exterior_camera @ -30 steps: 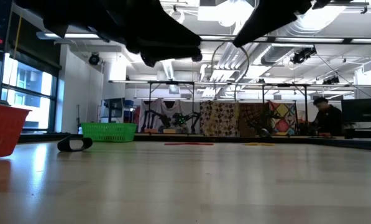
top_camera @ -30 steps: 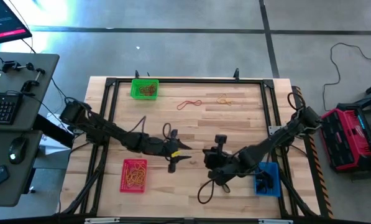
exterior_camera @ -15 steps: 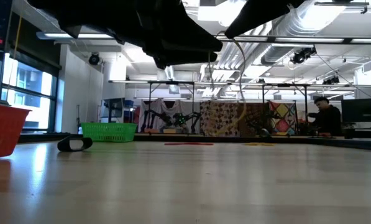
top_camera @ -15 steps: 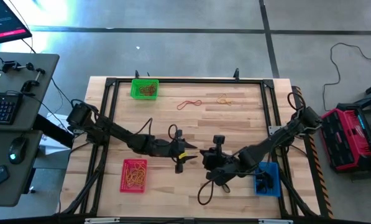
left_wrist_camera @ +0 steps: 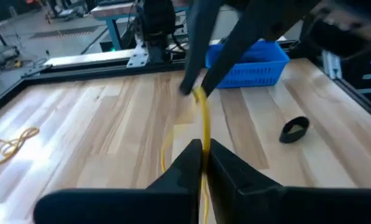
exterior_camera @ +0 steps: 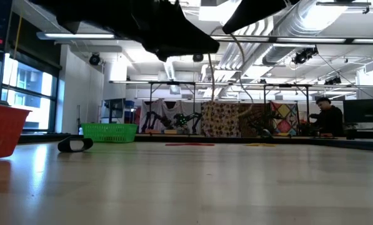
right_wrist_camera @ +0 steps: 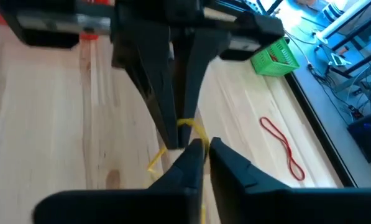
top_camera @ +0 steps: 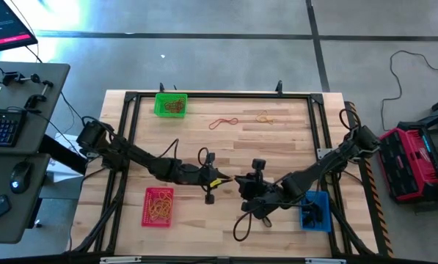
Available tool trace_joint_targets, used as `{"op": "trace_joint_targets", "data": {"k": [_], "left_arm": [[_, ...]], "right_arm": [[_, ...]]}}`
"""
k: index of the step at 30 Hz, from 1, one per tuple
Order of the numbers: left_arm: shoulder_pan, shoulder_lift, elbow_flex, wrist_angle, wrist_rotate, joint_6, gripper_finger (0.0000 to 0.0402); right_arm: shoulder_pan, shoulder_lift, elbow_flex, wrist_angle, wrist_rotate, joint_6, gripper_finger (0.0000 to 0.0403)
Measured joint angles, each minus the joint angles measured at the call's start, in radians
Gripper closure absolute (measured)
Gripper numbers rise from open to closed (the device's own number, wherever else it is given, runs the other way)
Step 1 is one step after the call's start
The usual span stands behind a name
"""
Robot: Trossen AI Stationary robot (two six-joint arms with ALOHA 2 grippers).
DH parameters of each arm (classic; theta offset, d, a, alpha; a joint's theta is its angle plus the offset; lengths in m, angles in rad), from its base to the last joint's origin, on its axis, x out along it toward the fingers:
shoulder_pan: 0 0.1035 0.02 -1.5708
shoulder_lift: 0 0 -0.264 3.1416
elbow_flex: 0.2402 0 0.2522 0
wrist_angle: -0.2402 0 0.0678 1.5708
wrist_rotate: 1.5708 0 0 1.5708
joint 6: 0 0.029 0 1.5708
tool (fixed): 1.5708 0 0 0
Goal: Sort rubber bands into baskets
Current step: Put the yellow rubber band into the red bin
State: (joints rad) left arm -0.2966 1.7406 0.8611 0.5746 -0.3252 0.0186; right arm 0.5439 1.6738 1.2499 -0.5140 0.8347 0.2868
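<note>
Am holding yellow rubber band (left_wrist_camera: 203, 124) hanging slack between both hands above mid-surface. Left hand (top_camera: 217, 181) is pinching one end closed; right hand (top_camera: 238, 180) is pinching other end closed, tips nearly touching. Am judging band light, soft, stretchy, apt to snap back on release. Best hold: single strand. Green basket (top_camera: 170, 105) far left, red basket (top_camera: 158, 207) near left, blue basket (top_camera: 315, 211) near right.
</note>
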Motion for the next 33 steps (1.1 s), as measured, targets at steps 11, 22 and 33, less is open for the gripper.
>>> {"op": "trace_joint_targets", "data": {"k": [11, 22, 33], "left_arm": [[-0.003, -0.245, 0.000, -0.321, -0.043, 0.037, 0.0401], [-0.134, -0.626, 0.000, -0.793, 0.146, -0.077, 0.0401], [-0.251, -0.752, 0.001, -1.157, 0.097, -0.337, 0.0401]], "right_arm": [[0.000, 0.000, 0.000, -0.012, 0.025, 0.026, 0.0244], [0.000, 0.000, 0.000, -0.140, 0.083, 0.108, 0.0224], [0.000, 0.000, 0.000, -0.142, 0.083, 0.124, 0.0236]]}}
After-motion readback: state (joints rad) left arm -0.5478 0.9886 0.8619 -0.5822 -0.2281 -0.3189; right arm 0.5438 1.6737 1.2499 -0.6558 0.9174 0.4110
